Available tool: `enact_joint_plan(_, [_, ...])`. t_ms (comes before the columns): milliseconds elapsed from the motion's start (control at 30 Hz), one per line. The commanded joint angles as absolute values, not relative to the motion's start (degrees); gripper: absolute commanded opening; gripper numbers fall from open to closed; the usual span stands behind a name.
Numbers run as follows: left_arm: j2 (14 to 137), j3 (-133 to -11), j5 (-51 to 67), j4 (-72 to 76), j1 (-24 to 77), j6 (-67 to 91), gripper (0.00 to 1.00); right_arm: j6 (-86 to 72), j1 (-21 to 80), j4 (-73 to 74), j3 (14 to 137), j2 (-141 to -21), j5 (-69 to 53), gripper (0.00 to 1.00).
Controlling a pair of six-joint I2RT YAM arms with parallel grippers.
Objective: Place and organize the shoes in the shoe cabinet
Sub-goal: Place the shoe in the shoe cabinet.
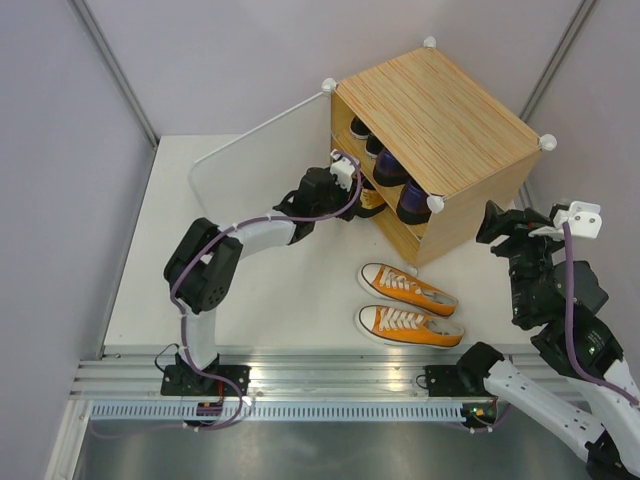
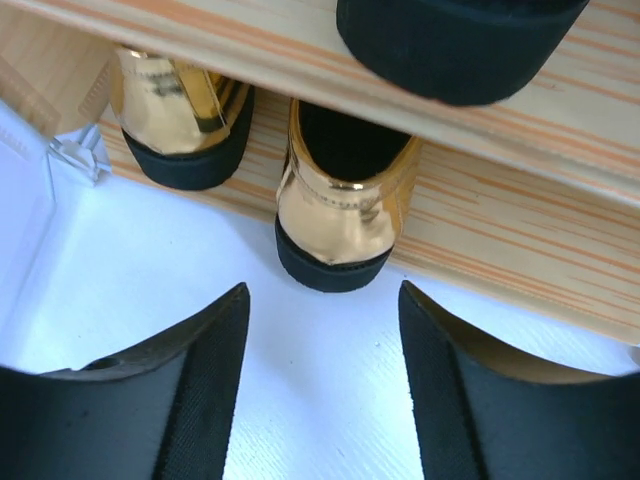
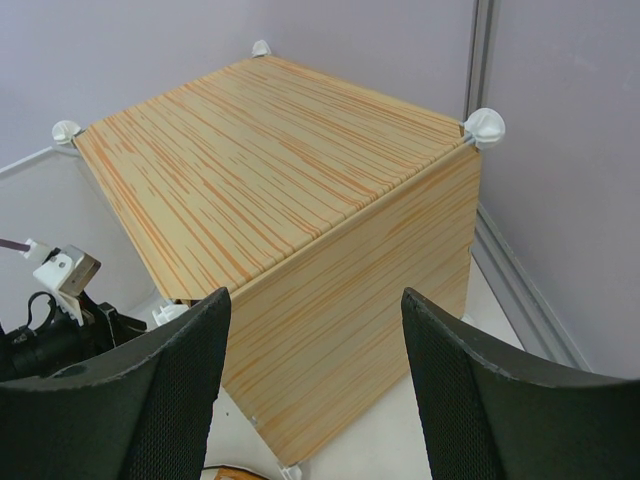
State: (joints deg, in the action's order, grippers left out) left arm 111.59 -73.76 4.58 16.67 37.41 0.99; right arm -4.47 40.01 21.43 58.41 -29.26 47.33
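The shoe cabinet (image 1: pixel 440 115) stands at the back, its white door (image 1: pixel 255 150) swung open to the left. Two gold pumps (image 2: pixel 338 205) (image 2: pixel 180 115) sit heel-out on its lower floor, the right one poking past the edge. A black shoe (image 2: pixel 455 45) rests on the shelf above. Dark purple loafers (image 1: pixel 410 200) and black sneakers (image 1: pixel 362 128) show in the upper level. My left gripper (image 2: pixel 323 300) (image 1: pixel 352 192) is open and empty just in front of the right pump. Two orange sneakers (image 1: pixel 405 288) (image 1: pixel 410 325) lie on the table. My right gripper (image 3: pixel 315 310) (image 1: pixel 500 225) is open beside the cabinet (image 3: pixel 270 170).
The open door panel stands behind the left arm. A clear plastic corner piece (image 2: pixel 80 155) sits by the cabinet's lower left. Grey walls (image 1: pixel 70 150) close in both sides. A metal rail (image 1: pixel 320 380) runs along the table's near edge.
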Motion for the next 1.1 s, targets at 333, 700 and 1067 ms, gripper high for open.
enact_joint_plan(333, [118.73, -78.30, 8.09, 18.28, 37.62, 3.69, 0.42, -3.34, 40.34, 20.30, 57.74, -28.04, 48.69, 0.73])
enact_joint_plan(700, [123.57, -86.21, 8.52, 16.35, 37.53, 3.78, 0.41, -2.37, 41.40, 19.78, 57.57, -28.39, 50.01, 0.73])
enact_joint_plan(1067, [127.44, -92.63, 9.14, 14.33, 37.53, 2.90, 0.42, -1.76, 42.01, 19.51, 57.57, -29.09, 51.06, 0.73])
